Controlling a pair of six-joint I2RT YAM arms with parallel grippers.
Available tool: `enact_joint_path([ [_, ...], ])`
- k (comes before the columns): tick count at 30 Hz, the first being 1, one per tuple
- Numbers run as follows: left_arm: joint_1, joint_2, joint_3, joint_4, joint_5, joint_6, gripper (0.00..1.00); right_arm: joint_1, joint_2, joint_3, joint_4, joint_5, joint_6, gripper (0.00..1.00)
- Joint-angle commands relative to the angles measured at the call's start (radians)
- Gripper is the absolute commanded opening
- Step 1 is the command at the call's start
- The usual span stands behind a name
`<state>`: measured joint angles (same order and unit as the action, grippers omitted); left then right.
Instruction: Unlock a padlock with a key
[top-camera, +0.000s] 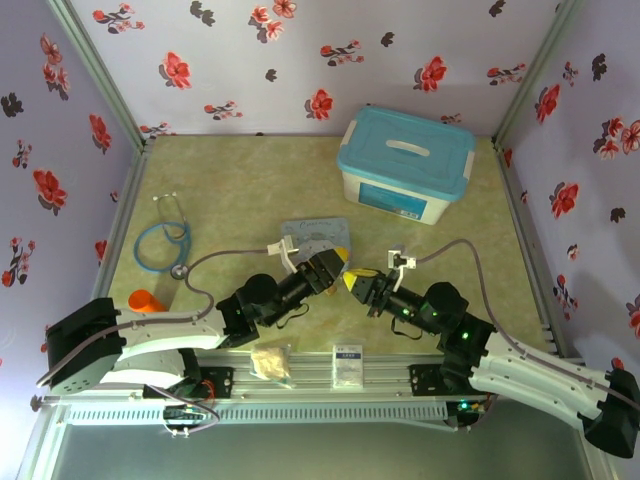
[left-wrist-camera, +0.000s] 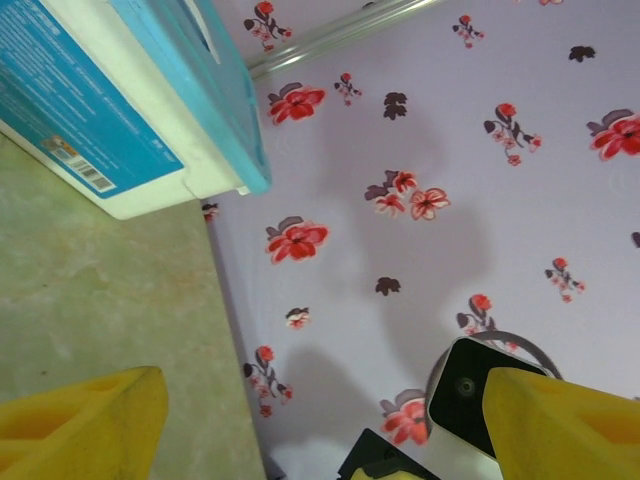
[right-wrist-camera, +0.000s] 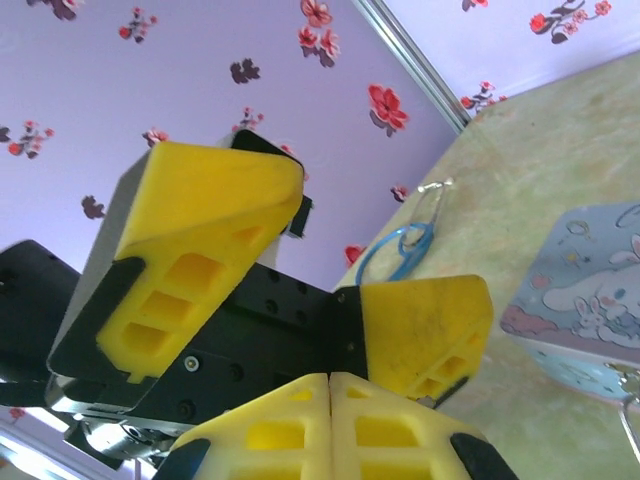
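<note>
**A:** Starting on the left: what is the left gripper (top-camera: 336, 261) doing?

**B:** Its fingers stand wide apart with nothing between them. It points straight at the right gripper (top-camera: 356, 283), almost tip to tip, well above the tabletop (top-camera: 230, 190).

**A:** And the right one?

**B:** Closed, with its pads pressed flush together. Whether a key that thin is pinched in there, I can't tell.

**A:** So where is the padlock?

**B:** From above it is too small for me to place. In the right wrist view, a thin silvery loop (right-wrist-camera: 630, 408) sits at the near corner of the pale blue tin (right-wrist-camera: 588, 300), off to the right of the closed gripper. That may be the shackle, but the frame edge cuts it off.

**A:** Which arm is nearer?

**B:** The tin lies just beyond the left gripper, so I'd judge the left arm closer. The right arm would have to swing forward and to its own left. Which way the loop's long axis runs, I can't read.
</note>
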<state>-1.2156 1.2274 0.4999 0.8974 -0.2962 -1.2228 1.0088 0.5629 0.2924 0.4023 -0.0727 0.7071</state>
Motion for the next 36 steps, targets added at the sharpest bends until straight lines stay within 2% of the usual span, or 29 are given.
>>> enact_joint_path([
  [1, -0.004, 0.005, -0.015, 0.033, 0.013, -0.034, 0.83, 0.001, 0.005, -0.011, 0.061, 0.005, 0.017, 0.00],
  [5, -0.005, 0.024, -0.026, 0.052, 0.014, -0.067, 0.81, 0.001, 0.033, -0.012, 0.106, 0.008, 0.037, 0.00],
  [9, -0.004, 0.076, -0.045, 0.161, 0.013, -0.102, 0.82, 0.002, 0.061, 0.004, 0.097, 0.100, 0.057, 0.00],
  [11, -0.006, 0.095, -0.048, 0.185, 0.008, -0.118, 0.86, 0.001, 0.076, 0.025, 0.053, 0.175, 0.056, 0.00],
  [13, -0.015, 0.114, -0.053, 0.232, -0.005, -0.113, 0.96, 0.001, 0.098, 0.036, 0.045, 0.229, 0.051, 0.00],
  [15, -0.028, 0.129, -0.055, 0.273, -0.031, -0.100, 1.00, 0.001, 0.132, 0.054, 0.053, 0.234, 0.042, 0.00],
  [25, -0.062, 0.192, -0.044, 0.388, -0.107, -0.142, 1.00, 0.005, 0.294, 0.044, 0.306, 0.183, 0.097, 0.00],
  [29, -0.062, 0.155, -0.072, 0.387, -0.144, -0.126, 0.99, 0.009, 0.271, 0.016, 0.281, 0.206, 0.101, 0.00],
  [36, -0.055, 0.089, -0.116, 0.381, -0.184, -0.094, 0.88, 0.010, 0.184, -0.008, 0.162, 0.238, 0.098, 0.00],
])
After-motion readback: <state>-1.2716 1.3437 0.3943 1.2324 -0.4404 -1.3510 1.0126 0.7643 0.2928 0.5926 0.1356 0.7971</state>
